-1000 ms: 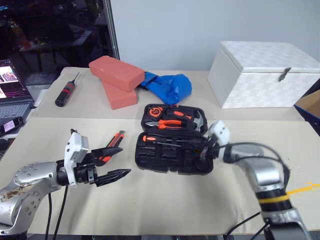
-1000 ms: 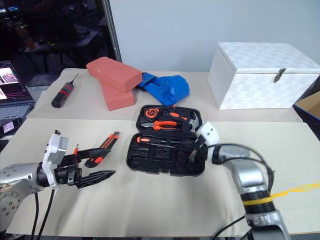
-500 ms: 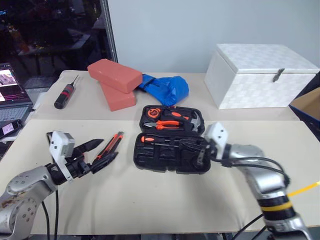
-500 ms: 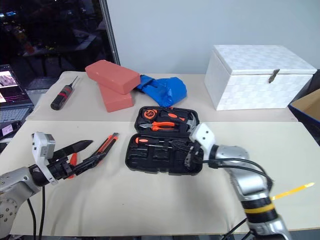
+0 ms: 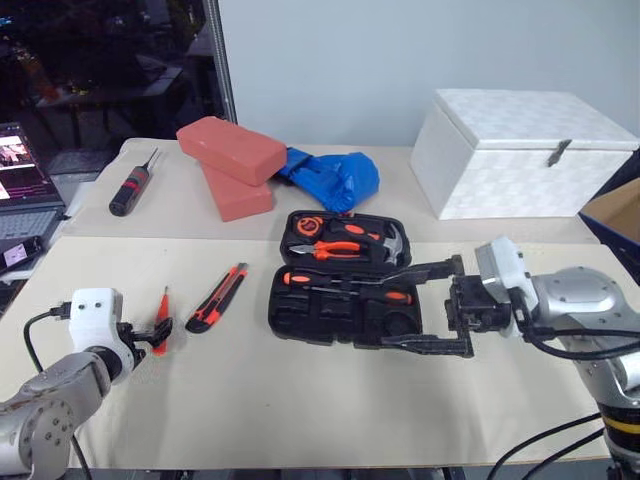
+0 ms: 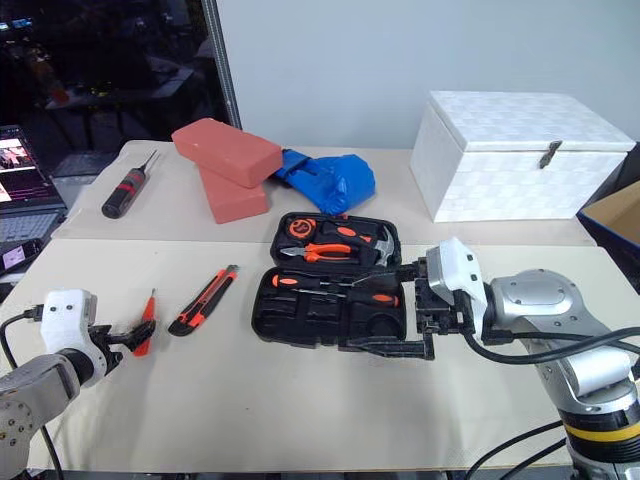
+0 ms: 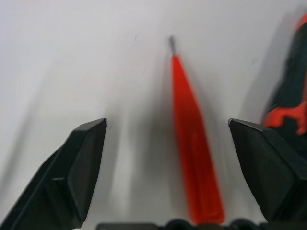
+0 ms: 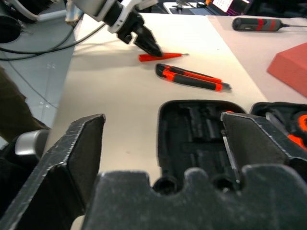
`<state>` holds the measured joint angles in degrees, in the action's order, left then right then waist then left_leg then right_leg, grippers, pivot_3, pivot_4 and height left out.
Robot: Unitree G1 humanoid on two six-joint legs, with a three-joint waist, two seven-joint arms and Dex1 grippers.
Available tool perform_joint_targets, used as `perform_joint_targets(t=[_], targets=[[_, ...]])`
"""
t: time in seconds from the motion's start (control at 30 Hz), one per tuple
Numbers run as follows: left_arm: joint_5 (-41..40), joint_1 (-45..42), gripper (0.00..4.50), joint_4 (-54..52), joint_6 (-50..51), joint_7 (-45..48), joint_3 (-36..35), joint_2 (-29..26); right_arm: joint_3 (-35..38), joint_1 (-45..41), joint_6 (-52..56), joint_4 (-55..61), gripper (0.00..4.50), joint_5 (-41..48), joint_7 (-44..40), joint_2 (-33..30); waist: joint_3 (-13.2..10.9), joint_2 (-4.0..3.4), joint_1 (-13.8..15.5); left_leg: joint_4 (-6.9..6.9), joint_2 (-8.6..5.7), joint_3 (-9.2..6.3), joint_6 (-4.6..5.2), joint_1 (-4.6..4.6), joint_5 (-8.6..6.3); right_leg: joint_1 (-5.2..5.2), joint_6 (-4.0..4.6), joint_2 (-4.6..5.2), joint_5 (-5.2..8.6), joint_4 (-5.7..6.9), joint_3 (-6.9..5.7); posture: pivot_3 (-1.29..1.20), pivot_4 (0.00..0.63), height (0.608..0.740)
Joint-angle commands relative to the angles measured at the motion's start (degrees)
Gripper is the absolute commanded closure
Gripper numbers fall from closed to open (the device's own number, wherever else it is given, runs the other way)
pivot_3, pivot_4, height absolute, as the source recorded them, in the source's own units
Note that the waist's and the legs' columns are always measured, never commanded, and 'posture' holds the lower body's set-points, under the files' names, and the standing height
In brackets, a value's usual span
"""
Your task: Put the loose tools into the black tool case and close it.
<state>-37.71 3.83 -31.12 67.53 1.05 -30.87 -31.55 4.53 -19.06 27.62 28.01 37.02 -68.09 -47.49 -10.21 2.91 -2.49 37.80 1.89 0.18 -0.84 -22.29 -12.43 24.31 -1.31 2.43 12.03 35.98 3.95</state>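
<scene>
While the awl (image 7: 194, 158) lies on the table between the left gripper's (image 7: 168, 165) wide, empty fingers, at 9 o'clock of the open case (image 5: 345, 310), they should sink and close squarely on it; the right gripper (image 5: 440, 305) hangs spread and empty.

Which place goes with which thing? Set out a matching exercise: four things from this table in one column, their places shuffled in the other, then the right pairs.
Things:
1. utility knife
2. thin red driver
3. white box
4. blue bag

Places:
A. on the table's far right
B. lying between the left hand's open fingers
C. on the table just left of the open tool case
D. against the red bricks

Pairs: 1-C, 2-B, 3-A, 4-D
</scene>
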Motion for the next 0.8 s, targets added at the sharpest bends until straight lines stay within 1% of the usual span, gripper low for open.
perform_joint_targets(t=[0.03,0.07,0.13,0.17,0.2,0.23,0.27,0.33,0.37,0.4,0.43,0.47,0.53,0.57,0.6,0.63,0.7,0.73,0.77,0.8], targets=[[1.82,1.64,1.55,-1.16,-0.51,-0.06,2.13,1.77,0.36,-0.33,-1.84,1.06,0.0,0.19,0.2,0.25,0.0,0.0,0.07,0.0,0.0,0.0,0.0,-0.01,0.0,0.0,-0.01,0.0,0.0,-0.01,0.0,0.0,0.15,0.74],[2.19,1.73,2.08,-0.82,-1.03,0.38,2.15,1.9,0.09,-0.44,-1.82,1.21,0.0,0.15,0.52,0.45,0.0,-0.01,0.12,0.0,-0.01,0.0,-0.01,-0.04,-0.01,0.0,-0.03,0.02,0.02,-0.02,0.0,0.0,0.15,0.74],[1.95,2.36,2.75,-0.86,-2.88,2.03,1.3,2.54,0.4,0.27,-2.5,1.62,0.0,0.04,0.77,0.68,0.0,-0.01,0.27,0.0,-0.02,0.0,-0.02,-0.06,-0.01,0.0,-0.04,0.03,0.02,-0.04,0.0,0.0,0.15,0.74],[1.33,2.43,3.22,-0.63,-4.16,3.18,0.12,2.95,0.47,0.56,-2.9,1.8,0.0,-0.12,1.13,0.93,0.0,-0.01,0.35,0.0,-0.03,0.0,-0.02,-0.06,-0.01,0.0,-0.03,0.04,0.02,-0.06,0.0,0.0,0.15,0.74],[0.8,2.5,3.48,-0.45,-6.0,4.7,-0.98,3.02,0.49,0.84,-3.22,1.99,0.0,-0.26,1.43,1.13,0.0,-0.01,0.42,0.0,-0.04,0.01,-0.02,-0.08,-0.01,0.0,-0.03,0.06,0.02,-0.07,0.01,0.0,0.15,0.74],[0.03,2.47,3.92,-0.37,-7.88,6.97,-2.01,2.67,0.4,1.06,-3.79,2.21,0.0,-0.62,1.75,1.37,0.0,-0.01,0.48,0.0,-0.05,0.01,-0.02,-0.09,-0.01,0.0,-0.03,0.07,0.02,-0.09,0.01,0.0,0.15,0.74],[-1.42,2.29,4.05,-0.66,-9.75,10.12,-3.17,1.91,0.6,1.48,-4.72,2.46,0.0,-1.02,2.16,1.73,-0.01,0.01,0.5,0.0,-0.04,0.01,-0.02,-0.11,-0.01,0.0,-0.03,0.07,0.02,-0.1,0.0,0.0,0.15,0.74],[-4.08,1.92,4.05,-1.1,-12.45,17.29,-4.38,-1.16,1.34,2.37,-5.66,3.13,0.0,-1.14,3.19,2.22,-0.02,0.03,0.5,0.0,-0.02,0.01,-0.02,-0.13,-0.01,0.05,-0.02,0.06,0.02,-0.1,-0.01,0.0,0.15,0.74],[-5.62,0.97,4.05,-0.94,-13.33,23.4,-3.54,-4.95,2.26,3.48,-5.77,3.9,0.0,-0.97,3.98,2.22,-0.03,0.04,0.52,0.0,-0.02,0.01,-0.02,-0.14,-0.01,0.07,-0.01,0.06,0.02,-0.1,-0.01,0.0,0.15,0.74],[-6.57,0.38,4.05,-0.67,-13.97,27.54,-2.75,-7.68,2.86,4.26,-5.81,4.43,0.0,-0.82,4.52,2.14,-0.04,0.07,0.69,0.0,-0.01,0.01,-0.02,-0.16,-0.01,0.1,0.01,0.05,0.03,-0.09,-0.02,0.0,0.15,0.74],[-5.0,-0.78,4.05,-0.12,-17.42,35.65,1.52,-13.33,4.18,5.98,-5.6,5.66,0.0,-0.7,5.7,1.92,-0.05,0.04,0.88,0.0,0.01,-0.02,-0.03,-0.21,-0.01,0.18,0.08,0.04,0.07,-0.09,-0.07,0.0,0.15,0.74],[-2.97,-2.41,4.05,0.77,-20.52,41.73,5.9,-17.86,5.47,7.53,-5.21,6.82,0.0,-0.43,6.76,1.67,-0.06,0.03,1.18,0.0,0.02,-0.01,-0.03,-0.22,-0.02,0.22,0.12,0.05,0.09,-0.09,-0.07,0.0,0.15,0.74],[2.36,-7.65,4.05,3.87,-27.29,50.11,15.33,-24.01,8.17,10.58,-4.27,9.07,0.0,0.16,8.87,1.17,-0.07,-0.22,1.95,0.0,-0.02,0.03,-0.09,-0.32,-0.04,0.32,0.18,0.09,0.13,-0.15,-0.06,0.0,0.15,0.74],[4.58,-10.85,4.05,5.79,-30.07,53.12,19.52,-25.48,9.41,11.94,-3.72,10.07,0.0,0.46,9.88,0.94,-0.04,-0.4,2.11,0.0,-0.06,0.12,-0.24,-0.37,-0.13,0.33,0.18,0.18,0.13,-0.21,-0.01,0.0,0.15,0.74],[6.98,-14.99,4.05,8.14,-32.84,56.16,24.09,-26.04,10.85,13.65,-3.14,11.22,0.0,0.69,10.76,0.59,-0.02,-0.46,2.08,0.0,-0.11,0.19,-0.23,-0.45,-0.13,0.35,0.16,0.23,0.14,-0.25,0.03,0.0,0.15,0.74],[8.5,-17.74,4.05,9.85,-34.73,58.22,27.03,-26.26,11.77,14.78,-2.75,12.0,0.0,0.9,11.36,0.33,-0.02,-0.48,2.1,0.0,-0.13,0.22,-0.18,-0.53,-0.09,0.4,0.13,0.23,0.14,-0.31,0.07,0.0,0.15,0.74],[12.4,-27.48,4.05,15.44,-37.19,62.07,34.93,-23.19,15.09,18.56,-2.13,13.79,0.0,0.7,12.37,-0.5,-0.02,-0.43,2.01,0.0,-0.07,0.26,-0.06,-0.8,-0.02,0.6,-0.01,0.16,0.05,-0.34,0.08,0.0,0.15,0.74],[16.05,-33.32,4.05,19.71,-39.45,64.41,40.21,-20.41,17.9,21.34,-1.61,14.95,0.0,0.8,12.51,-0.97,-0.03,-0.4,2.07,0.02,-0.07,0.23,-0.05,-0.96,-0.02,0.71,-0.07,0.13,0.01,-0.31,0.07,0.0,0.15,0.74],[18.95,-38.38,4.05,23.86,-40.91,66.57,44.77,-17.64,20.49,23.81,-1.13,16.01,0.0,0.93,12.63,-1.35,-0.04,-0.4,2.74,0.03,-0.07,0.17,-0.04,-1.07,-0.01,0.77,-0.24,0.05,-0.09,-0.29,0.06,0.0,0.15,0.74],[21.16,-41.99,4.05,27.32,-41.14,67.95,48.14,-15.44,22.55,25.78,-0.75,16.85,0.0,1.34,12.75,-1.56,-0.03,-0.37,3.06,0.08,-0.11,0.07,-0.03,-1.15,-0.01,0.77,-0.49,0.01,-0.22,-0.24,-0.01,0.0,0.15,0.74]])
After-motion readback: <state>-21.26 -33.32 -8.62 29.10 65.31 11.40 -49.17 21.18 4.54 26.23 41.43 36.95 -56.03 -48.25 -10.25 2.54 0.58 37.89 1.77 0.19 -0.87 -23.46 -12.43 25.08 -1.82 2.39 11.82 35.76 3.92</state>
